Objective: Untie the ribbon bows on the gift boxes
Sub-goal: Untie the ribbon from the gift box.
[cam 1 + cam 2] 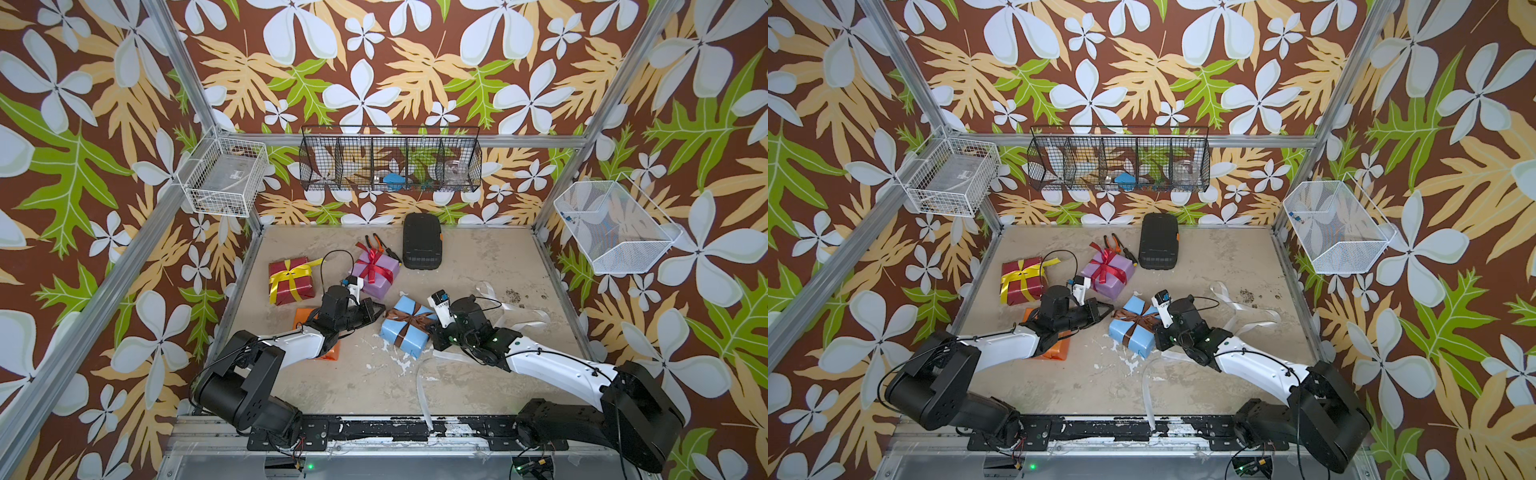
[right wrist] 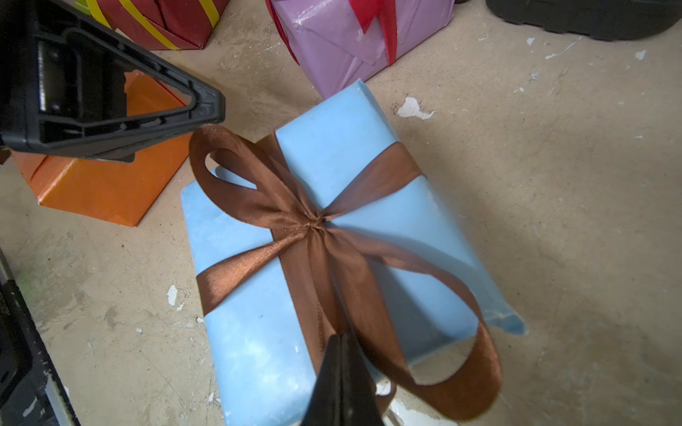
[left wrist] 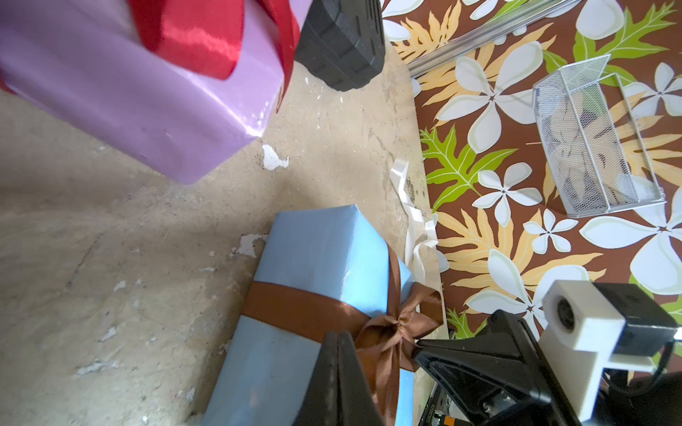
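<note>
walls: brown floral wallpaper [image 1: 415,83] | floor: worn beige tabletop [image 1: 490,266] | fixtures: black wire basket [image 1: 390,158], aluminium frame [image 1: 528,142]

- Widest free room: bare table [image 1: 478,257] between the black ribbed case [image 1: 422,245] and the right wall, with only a loose white ribbon [image 1: 523,313].
- The left arm [image 1: 299,343] lies over the orange box [image 1: 305,316].
- It and the right arm [image 1: 552,361] flank the light blue box [image 1: 411,343] and its looped brown ribbon [image 1: 409,319].
- Lilac box [image 1: 382,289], pliers [image 1: 376,243] and case stand close together at the back.

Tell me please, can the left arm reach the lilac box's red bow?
Likely yes: the red bow sits just beyond the left hand, nothing between; that hand is at the brown bow.
</note>
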